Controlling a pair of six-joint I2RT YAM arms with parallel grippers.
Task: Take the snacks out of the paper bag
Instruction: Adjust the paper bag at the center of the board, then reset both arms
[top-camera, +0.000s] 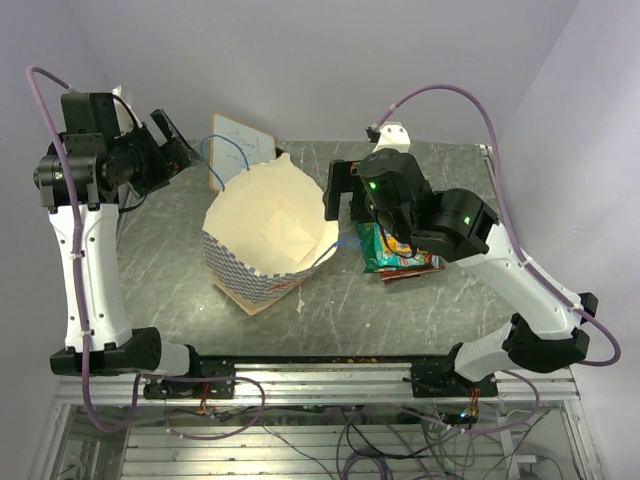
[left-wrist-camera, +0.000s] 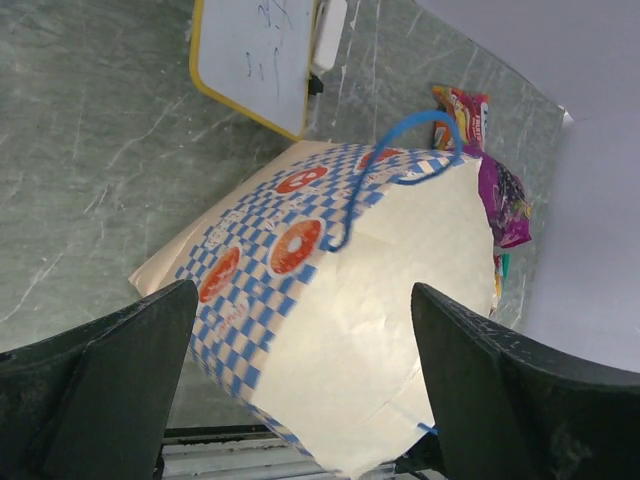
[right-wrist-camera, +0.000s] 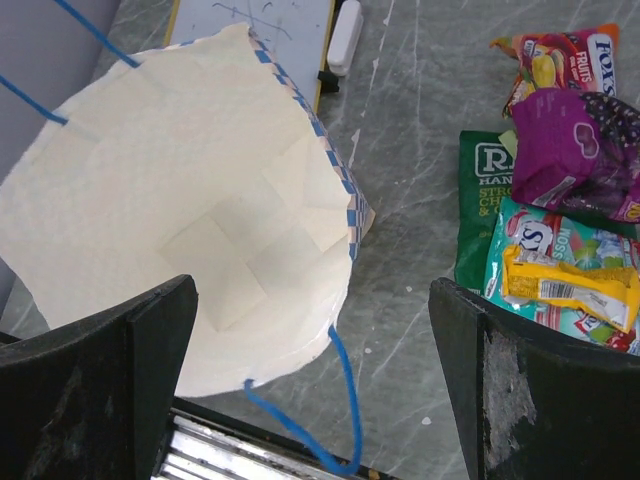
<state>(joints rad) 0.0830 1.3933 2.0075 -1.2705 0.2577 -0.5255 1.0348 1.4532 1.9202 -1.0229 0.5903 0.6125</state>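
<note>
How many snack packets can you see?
5, all piled right of the paper bag: orange-red, magenta, green, yellow on teal. More may be hidden underneath.

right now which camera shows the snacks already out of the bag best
The right wrist view: the snacks lie clearly visible beside the paper bag, each packet distinguishable. In the top external view the right arm covers most of the pile. The left wrist view shows only a few packet edges behind the bag.

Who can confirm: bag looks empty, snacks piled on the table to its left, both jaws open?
Wrong side. The snacks lie on the table to the right of the bag, as the top view shows. The bag does look empty, and both jaws are open.
</note>
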